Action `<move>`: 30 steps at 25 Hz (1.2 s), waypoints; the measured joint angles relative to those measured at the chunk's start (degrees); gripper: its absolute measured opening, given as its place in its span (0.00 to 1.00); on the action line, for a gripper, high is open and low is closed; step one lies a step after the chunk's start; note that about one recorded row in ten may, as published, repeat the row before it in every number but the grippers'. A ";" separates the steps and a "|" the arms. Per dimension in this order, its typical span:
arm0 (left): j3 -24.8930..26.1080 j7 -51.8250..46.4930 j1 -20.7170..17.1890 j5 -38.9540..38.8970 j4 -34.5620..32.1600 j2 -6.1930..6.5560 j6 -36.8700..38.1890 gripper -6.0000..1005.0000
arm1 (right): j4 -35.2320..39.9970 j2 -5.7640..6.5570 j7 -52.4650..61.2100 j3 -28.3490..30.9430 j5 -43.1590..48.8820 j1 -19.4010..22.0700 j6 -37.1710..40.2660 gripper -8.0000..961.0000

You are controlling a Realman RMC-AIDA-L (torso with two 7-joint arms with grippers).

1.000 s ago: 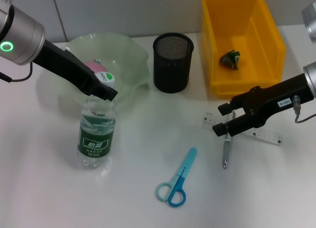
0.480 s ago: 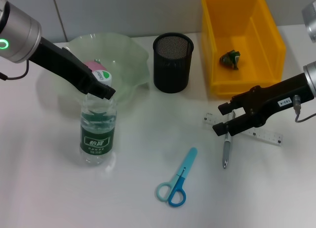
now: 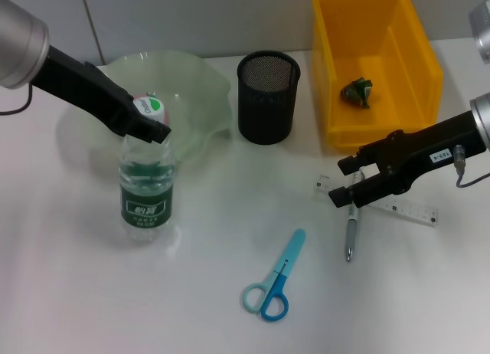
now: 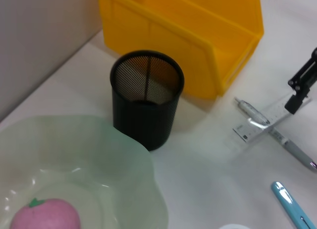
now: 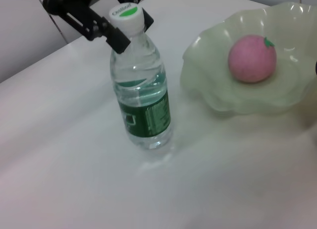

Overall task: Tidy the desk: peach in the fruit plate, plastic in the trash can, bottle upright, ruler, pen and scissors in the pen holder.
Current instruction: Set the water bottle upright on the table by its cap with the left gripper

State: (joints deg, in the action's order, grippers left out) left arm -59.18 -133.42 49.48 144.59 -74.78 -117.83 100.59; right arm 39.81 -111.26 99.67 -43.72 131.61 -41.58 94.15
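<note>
Bottle [image 3: 143, 187]: upright on the desk [image 3: 207, 293], right in front of the bowl [image 3: 199, 93], white-and-green cap on top, green label near the base.
Left gripper [image 3: 150, 126]: at the bottle's neck, just under the cap. In the right wrist view, black fingers [image 5: 111, 35] on either side of the neck, looks clamped on; hard to read that from the head view alone.
Peach [image 5: 251, 58]: pink, sitting in the bowl. Plain in both wrist views, mostly hidden behind the left arm in the head view.
Holder [image 3: 268, 96]: black mesh cup between the bowl and the yellow bin [image 3: 375, 63], nothing visible inside from the left wrist view.
Plastic [image 3: 357, 92]: crumpled greenish scrap on the bin floor, seen only from the head view.
Right gripper [image 3: 354, 189]: low over the top end of the pen [image 3: 350, 230], jaws wide open. Not closed on the pen.
Ruler [image 3: 398, 207]: clear, flat on the desk, lying across the pen near its top end under the right gripper.
Scissors [image 3: 274, 278]: blue, flat on the desk, closed, well apart from both grippers.
</note>
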 joint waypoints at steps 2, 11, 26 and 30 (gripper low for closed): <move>0.00 0.00 0.00 0.00 0.00 0.00 0.00 0.45 | 0.00 0.00 0.02 -0.17 -0.14 0.00 -0.02 0.83; 5.40 6.57 -1.17 -0.08 -0.42 -0.10 2.05 0.46 | -0.12 0.00 0.25 0.29 -0.17 -0.34 -0.19 0.83; 7.24 14.62 -4.25 -2.53 -1.59 0.53 2.37 0.46 | -0.14 -0.14 0.26 1.31 -0.45 0.05 -0.35 0.82; 8.96 17.35 -5.21 -3.07 -1.64 0.66 2.41 0.46 | -0.21 -0.18 0.26 2.17 -0.48 0.18 -0.21 0.83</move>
State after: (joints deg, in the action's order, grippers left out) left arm -50.22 -116.07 44.27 141.52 -76.42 -117.18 103.00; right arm 39.60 -111.44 99.93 -41.56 131.12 -41.40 93.94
